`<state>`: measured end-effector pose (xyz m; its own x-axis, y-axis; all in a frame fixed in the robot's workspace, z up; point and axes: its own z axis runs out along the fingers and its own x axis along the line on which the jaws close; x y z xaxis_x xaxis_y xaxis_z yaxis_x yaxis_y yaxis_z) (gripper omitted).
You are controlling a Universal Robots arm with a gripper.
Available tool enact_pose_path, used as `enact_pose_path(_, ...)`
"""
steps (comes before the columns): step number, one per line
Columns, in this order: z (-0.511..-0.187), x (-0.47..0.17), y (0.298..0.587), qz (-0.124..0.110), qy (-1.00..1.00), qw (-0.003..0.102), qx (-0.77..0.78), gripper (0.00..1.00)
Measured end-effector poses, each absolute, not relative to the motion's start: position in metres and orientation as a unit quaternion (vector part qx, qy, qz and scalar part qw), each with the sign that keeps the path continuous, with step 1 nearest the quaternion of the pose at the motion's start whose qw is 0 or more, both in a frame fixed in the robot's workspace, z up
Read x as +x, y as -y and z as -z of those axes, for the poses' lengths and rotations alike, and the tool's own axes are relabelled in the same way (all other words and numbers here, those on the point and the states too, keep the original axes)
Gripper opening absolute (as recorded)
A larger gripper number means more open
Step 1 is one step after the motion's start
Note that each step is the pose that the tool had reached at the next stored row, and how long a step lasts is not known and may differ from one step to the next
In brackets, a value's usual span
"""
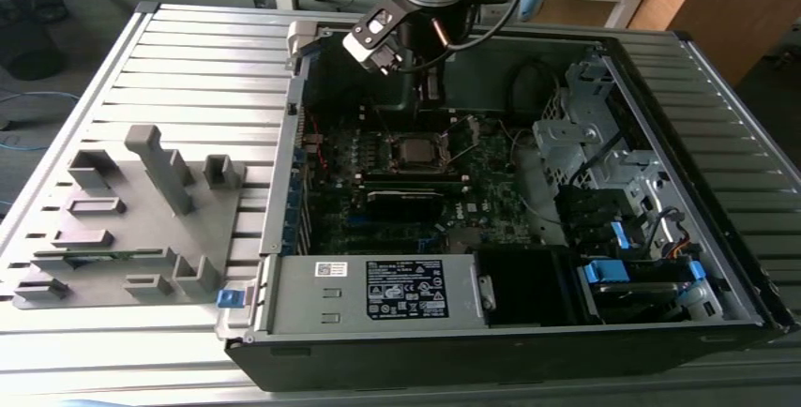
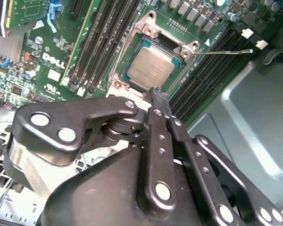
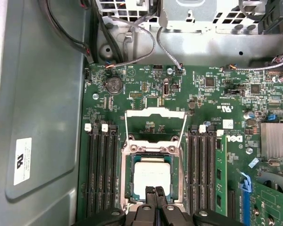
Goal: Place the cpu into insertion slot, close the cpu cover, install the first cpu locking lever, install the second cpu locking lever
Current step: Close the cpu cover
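cpu (image 2: 151,66) top: silver-grey metal, matt, smooth. Memory slots (image 2: 205,77) beside cpu: black plastic. Motherboard (image 3: 146,89) around cpu: green, slight gloss. Gripper (image 2: 158,96) links: black, semi-gloss. Case wall (image 3: 42,94): grey painted metal, matt.

The cpu (image 3: 152,176) lies in the insertion slot (image 3: 127,162), between memory slots (image 3: 100,174)

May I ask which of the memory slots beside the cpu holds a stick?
The outermost one on the heatsink side of the cpu: a green stick stands in it; the others look empty.
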<state>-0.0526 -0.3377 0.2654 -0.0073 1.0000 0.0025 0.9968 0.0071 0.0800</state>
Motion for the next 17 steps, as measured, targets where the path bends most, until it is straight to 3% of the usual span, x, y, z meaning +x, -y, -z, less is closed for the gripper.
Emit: enact_pose_path(17,-0.2658,-0.0524,0.3377,-0.029,-0.709,0.027,0.704,0.11)
